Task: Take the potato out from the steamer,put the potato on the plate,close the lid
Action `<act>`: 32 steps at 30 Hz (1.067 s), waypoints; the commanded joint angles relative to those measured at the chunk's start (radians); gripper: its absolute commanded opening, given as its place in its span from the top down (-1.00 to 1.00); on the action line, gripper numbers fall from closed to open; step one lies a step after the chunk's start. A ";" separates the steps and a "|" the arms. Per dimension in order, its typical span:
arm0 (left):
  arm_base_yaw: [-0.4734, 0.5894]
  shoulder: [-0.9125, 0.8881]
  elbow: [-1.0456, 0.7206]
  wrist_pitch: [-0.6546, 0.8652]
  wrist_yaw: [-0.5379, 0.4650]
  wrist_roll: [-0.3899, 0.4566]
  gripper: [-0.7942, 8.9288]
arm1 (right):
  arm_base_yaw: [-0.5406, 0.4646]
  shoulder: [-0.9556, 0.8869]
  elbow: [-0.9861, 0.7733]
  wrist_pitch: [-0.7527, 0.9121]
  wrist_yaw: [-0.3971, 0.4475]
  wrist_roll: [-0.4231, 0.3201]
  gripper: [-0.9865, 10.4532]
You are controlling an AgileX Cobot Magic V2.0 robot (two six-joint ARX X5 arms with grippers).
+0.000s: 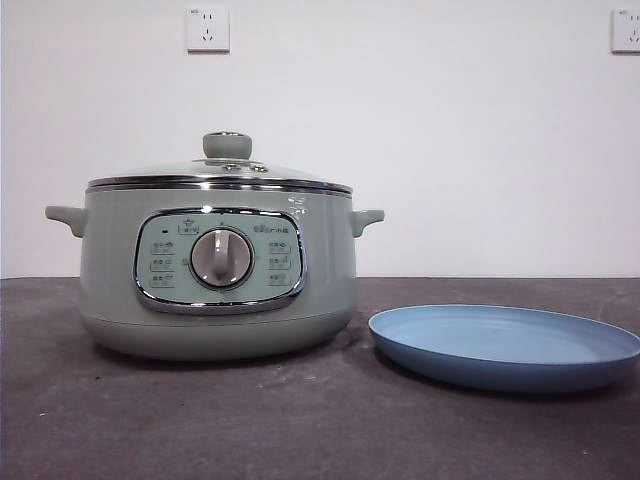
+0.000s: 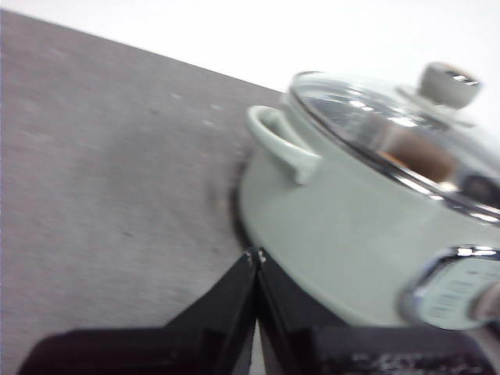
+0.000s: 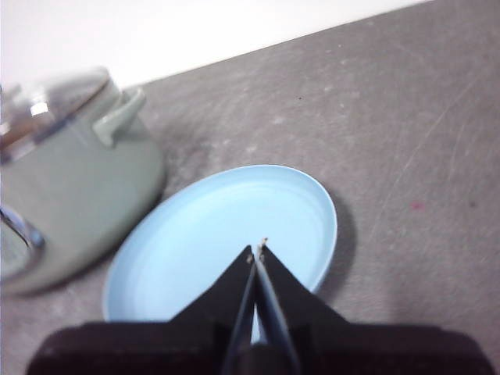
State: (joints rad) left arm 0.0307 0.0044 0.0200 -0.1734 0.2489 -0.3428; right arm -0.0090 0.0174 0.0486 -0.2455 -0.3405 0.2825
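I'm working at a staged test bench, not a lived-in kitchen: a bare white wall [image 1: 450, 150] with two power sockets [image 1: 208, 29]. Under me is a plain grey tabletop [image 1: 250, 420] carrying just a steamer [image 1: 215, 270] and plate [image 1: 505, 345].

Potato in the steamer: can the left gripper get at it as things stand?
Probably not yet. The lid sits closed on the steamer, and the potato shows only as a brown patch under the glass. The left gripper, jaws shut, is still well short of the steamer.
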 commanded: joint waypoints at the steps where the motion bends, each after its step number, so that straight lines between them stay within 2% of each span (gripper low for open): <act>1: 0.003 -0.001 0.034 -0.010 0.035 -0.077 0.85 | -0.003 0.000 0.023 0.008 -0.003 0.144 0.85; 8: 0.003 0.025 0.193 -0.103 0.050 -0.077 0.85 | -0.002 0.056 0.184 0.003 -0.010 0.154 0.85; 12: 0.003 0.111 0.291 -0.142 0.123 -0.071 0.85 | -0.002 0.171 0.318 -0.028 -0.072 0.124 0.85; 17: 0.003 0.261 0.429 -0.216 0.255 0.018 0.85 | -0.001 0.369 0.517 -0.196 -0.200 -0.019 0.85; 20: 0.003 0.354 0.525 -0.306 0.320 0.122 0.85 | 0.001 0.489 0.642 -0.340 -0.259 -0.135 0.85; 24: 0.002 0.469 0.648 -0.459 0.410 0.281 0.85 | 0.031 0.632 0.800 -0.504 -0.303 -0.258 0.85; 27: -0.003 0.535 0.728 -0.579 0.443 0.381 0.85 | 0.068 0.718 0.912 -0.631 -0.315 -0.330 0.85; 32: -0.024 0.601 0.825 -0.710 0.466 0.470 0.85 | 0.130 0.809 1.038 -0.800 -0.314 -0.429 0.85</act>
State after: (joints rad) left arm 0.0109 0.6048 0.8375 -0.8799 0.7036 0.0624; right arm 0.1143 0.8238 1.0790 -1.0298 -0.6521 -0.0853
